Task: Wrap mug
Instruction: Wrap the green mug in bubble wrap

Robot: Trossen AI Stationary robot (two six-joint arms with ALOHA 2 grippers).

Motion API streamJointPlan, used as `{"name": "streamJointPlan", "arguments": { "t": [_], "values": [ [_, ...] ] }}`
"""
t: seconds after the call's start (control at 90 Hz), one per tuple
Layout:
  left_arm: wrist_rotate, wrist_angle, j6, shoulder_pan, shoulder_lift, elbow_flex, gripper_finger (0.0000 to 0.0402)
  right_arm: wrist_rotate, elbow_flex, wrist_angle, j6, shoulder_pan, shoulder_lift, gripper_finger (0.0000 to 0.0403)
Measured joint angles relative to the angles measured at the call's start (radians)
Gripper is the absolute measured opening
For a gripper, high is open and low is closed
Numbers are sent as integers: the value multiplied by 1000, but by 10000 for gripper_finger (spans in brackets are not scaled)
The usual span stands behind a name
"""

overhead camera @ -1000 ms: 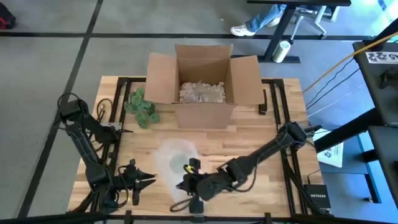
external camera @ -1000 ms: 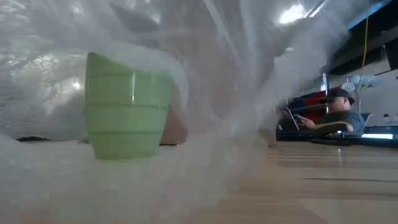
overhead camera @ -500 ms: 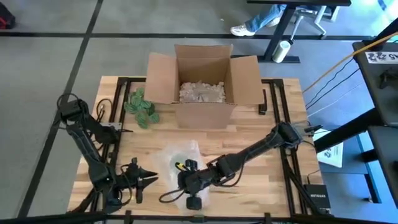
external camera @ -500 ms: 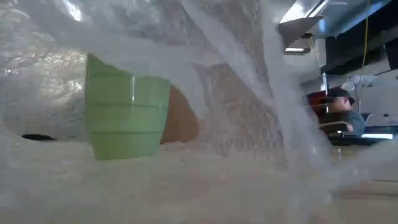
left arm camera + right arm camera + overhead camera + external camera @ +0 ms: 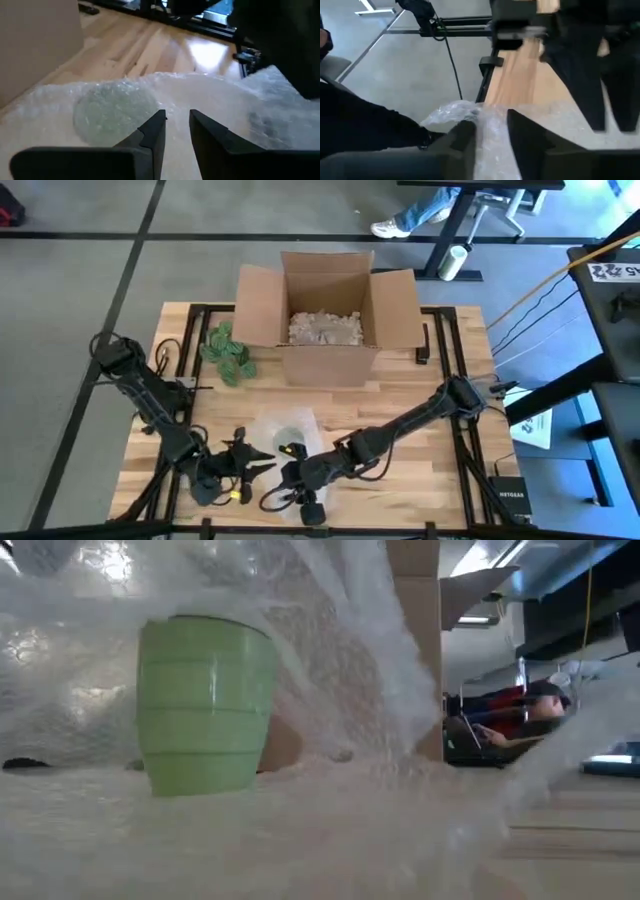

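An open brown cardboard box (image 5: 325,315) holding pale packing filler (image 5: 323,328) was set on the wooden table (image 5: 420,395), with green artificial leaves (image 5: 227,352) just beside it.

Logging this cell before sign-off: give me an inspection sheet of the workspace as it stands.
Surface: wooden table, on a black frame.
Job's things: green mug upright on bubble wrap, which drapes over it.
Clutter: open cardboard box with filler; green plant sprig.
Grippers: left pincer open, at the wrap's near left edge; right pincer on the wrap's near edge.
Cables: black cables along the frame's left side.
Surroundings: seated person beyond the table.
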Motion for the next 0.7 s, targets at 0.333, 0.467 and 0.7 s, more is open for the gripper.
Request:
{"name": "streamJointPlan", "arguments": {
  "t": [0.333, 0.467, 0.7],
  "values": [
    [195, -5, 45, 118, 0, 0, 70, 0, 0, 3, -2, 0, 0, 218],
    [223, -7, 52, 143, 0, 0, 70, 0, 0, 14, -2, 0, 0, 225],
    [228, -38, 43, 147, 0, 0, 70, -26, 10, 65, -3, 0, 0, 225]
  ]
}}
